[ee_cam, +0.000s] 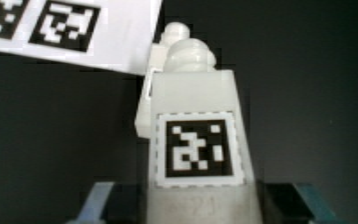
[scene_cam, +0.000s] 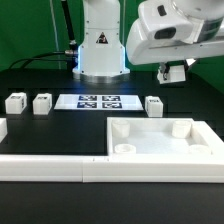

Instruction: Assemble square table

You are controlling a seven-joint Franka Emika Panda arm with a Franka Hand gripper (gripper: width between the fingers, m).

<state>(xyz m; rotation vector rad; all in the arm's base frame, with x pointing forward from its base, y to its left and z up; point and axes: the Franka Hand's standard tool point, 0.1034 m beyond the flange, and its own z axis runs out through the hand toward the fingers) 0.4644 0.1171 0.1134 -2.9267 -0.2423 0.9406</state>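
Observation:
My gripper (scene_cam: 172, 66) hangs above the table at the exterior view's upper right, shut on a white leg block (scene_cam: 177, 74). In the wrist view the leg (ee_cam: 194, 110) fills the middle, tag facing the camera and its screw tip pointing away, with my gripper (ee_cam: 202, 203) closed on its near end and one finger (ee_cam: 108, 200) on either side. The square table slab (scene_cam: 160, 150) lies rimmed face up at the front right, with round sockets in its corners. Three more leg blocks stand on the table: two at the left (scene_cam: 15, 102) (scene_cam: 42, 102) and one (scene_cam: 153, 105) just behind the slab.
The marker board (scene_cam: 98, 101) lies flat in the middle and shows in the wrist view (ee_cam: 43, 25). The long low white border wall (scene_cam: 50, 165) runs along the front. The robot base (scene_cam: 100, 50) stands at the back. A white piece (scene_cam: 2, 128) sits at the left edge.

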